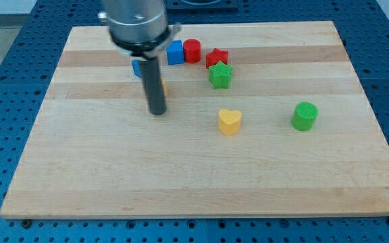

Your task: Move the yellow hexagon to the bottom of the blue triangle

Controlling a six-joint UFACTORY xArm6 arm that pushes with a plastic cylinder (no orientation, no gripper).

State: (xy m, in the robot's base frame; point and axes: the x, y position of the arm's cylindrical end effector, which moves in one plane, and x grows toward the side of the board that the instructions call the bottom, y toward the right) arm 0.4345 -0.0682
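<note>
My tip [157, 112] rests on the board in the upper left part of the view. The yellow hexagon [163, 87] is almost wholly hidden behind the rod; only a thin yellow sliver shows at the rod's right edge, just above the tip. The blue triangle [136, 67] is also mostly hidden by the rod; a small blue piece shows at the rod's left side, above and left of the yellow sliver. The two blocks lie close together.
A blue cube [175, 52] and a red cylinder [192, 50] stand near the top. A red star [217, 58] and a green star [220, 75] lie right of them. A yellow heart [229, 121] is at centre, a green cylinder [305, 116] at right.
</note>
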